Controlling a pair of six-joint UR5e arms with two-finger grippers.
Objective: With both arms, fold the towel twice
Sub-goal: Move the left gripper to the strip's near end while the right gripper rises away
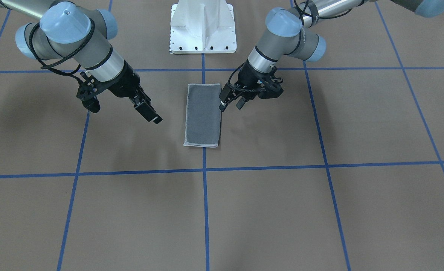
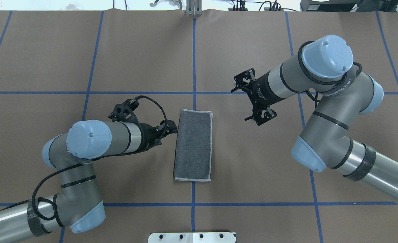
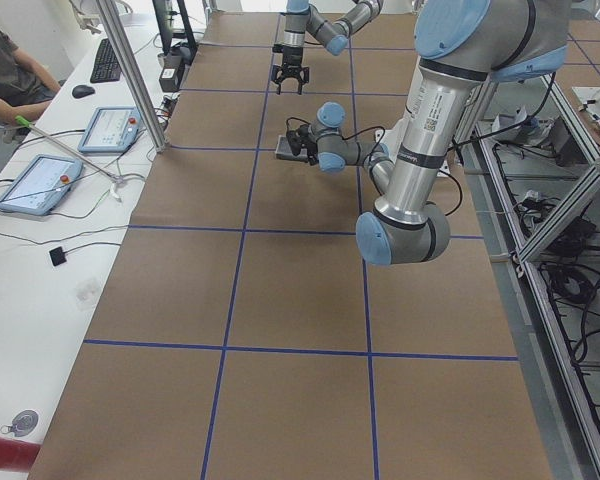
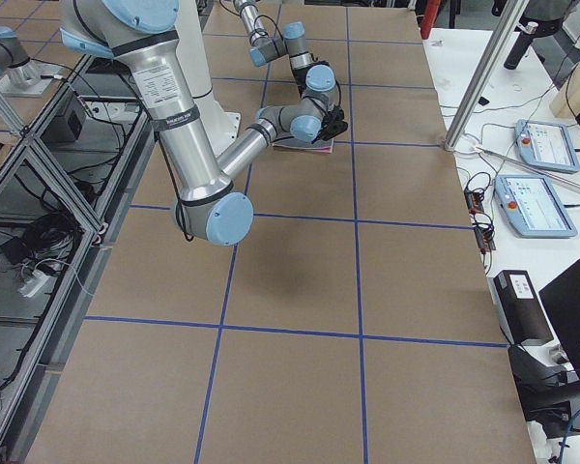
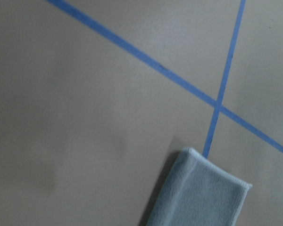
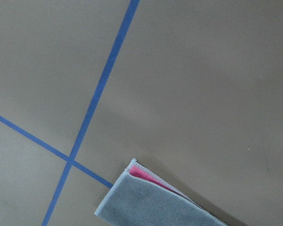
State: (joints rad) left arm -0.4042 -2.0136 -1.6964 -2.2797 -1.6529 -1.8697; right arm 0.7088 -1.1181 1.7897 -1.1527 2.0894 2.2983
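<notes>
The big brown table [image 2: 253, 168] has blue tape lines [image 2: 193, 50] that cut it into squares. In the middle lies the small soft terry towel [image 2: 193, 145]. It is folded in half into a long shape, with the dark grey side up and a light grey hem [image 2: 192, 179] round the edge. It rests flat on the middle blue line. At one corner, the right wrist view shows a bit of pink [image 6: 144, 173] peeking out between the two layers. The left black gripper [image 2: 171, 130] is low, right beside the towel's long edge. Its fingers are apart and hold nothing. It does not touch the cloth. The right black gripper [image 2: 261, 118] is on the towel's other side, away from it, with its fingers spread and nothing in them. A white metal base [image 1: 203, 34] stands at the table's edge.
</notes>
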